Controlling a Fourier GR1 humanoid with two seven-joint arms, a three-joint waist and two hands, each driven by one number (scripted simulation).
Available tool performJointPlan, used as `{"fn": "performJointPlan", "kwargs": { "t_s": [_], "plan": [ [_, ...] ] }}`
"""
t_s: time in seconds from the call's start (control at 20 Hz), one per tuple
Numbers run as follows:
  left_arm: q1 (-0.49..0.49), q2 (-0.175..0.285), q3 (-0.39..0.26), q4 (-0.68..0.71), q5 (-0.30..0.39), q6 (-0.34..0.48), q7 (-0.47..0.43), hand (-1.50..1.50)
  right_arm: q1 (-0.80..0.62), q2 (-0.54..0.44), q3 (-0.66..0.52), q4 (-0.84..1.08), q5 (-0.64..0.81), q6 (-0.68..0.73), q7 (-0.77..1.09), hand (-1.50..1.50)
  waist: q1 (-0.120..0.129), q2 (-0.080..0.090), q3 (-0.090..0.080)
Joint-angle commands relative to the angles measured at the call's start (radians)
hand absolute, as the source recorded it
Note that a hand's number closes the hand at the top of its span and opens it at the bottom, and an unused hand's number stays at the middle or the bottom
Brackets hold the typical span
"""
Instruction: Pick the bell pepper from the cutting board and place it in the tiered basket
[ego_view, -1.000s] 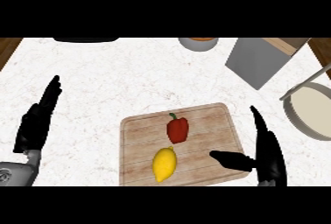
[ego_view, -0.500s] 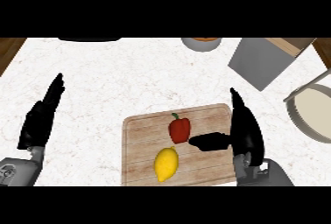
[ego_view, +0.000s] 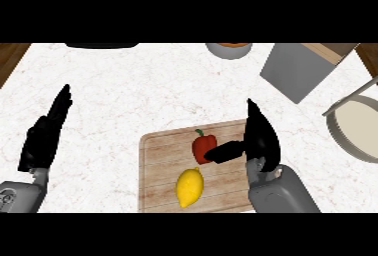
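Open right hand (ego_view: 260, 139) beside the bell pepper (ego_view: 202, 146) on the cutting board (ego_view: 156, 170).
A lemon (ego_view: 190, 186) lies nearer; the thumb meets the red pepper's side, fingers straight. The left hand (ego_view: 46, 134) rests open; the tiered basket (ego_view: 332, 122) sits far right.

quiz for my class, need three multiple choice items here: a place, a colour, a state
1. On the cutting board, the lemon lies: A) beyond the bell pepper B) nearer the robot than it C) upon it
2. The bell pepper is: A) green B) red C) orange
3. The right robot hand is: A) open, thumb at the bell pepper B) curled round the lemon C) flat on the counter
Key: 1B, the lemon shows lower in view; 2B, its skin is red; 3A, fingers straight, thumb by the bell pepper.
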Motion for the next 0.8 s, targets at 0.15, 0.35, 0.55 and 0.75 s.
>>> {"fn": "performJointPlan", "kwargs": {
  "t_s": [0.15,0.35,0.55,0.75],
  "plan": [
    [-0.007,-0.019,0.007,0.033,-0.015,0.012,-0.007,0.0,-0.078,0.02,0.045,0.091,-0.009,0.043,0.238,-1.5,0.006,0.002,0.0],
    [-0.004,-0.013,0.001,-0.009,-0.015,-0.003,0.011,0.0,-0.108,0.02,0.023,0.118,0.024,0.095,0.238,-1.5,0.005,-0.002,0.002],
    [-0.007,-0.028,0.009,0.021,-0.024,0.011,-0.009,0.0,-0.106,0.02,0.033,0.132,0.054,0.128,0.238,-1.5,-0.003,-0.002,0.001],
    [-0.076,-0.018,0.023,0.053,-0.018,-0.011,0.04,0.0,-0.138,0.02,0.021,0.155,0.061,0.141,0.238,-1.5,-0.012,0.0,0.002]
  ]
}}
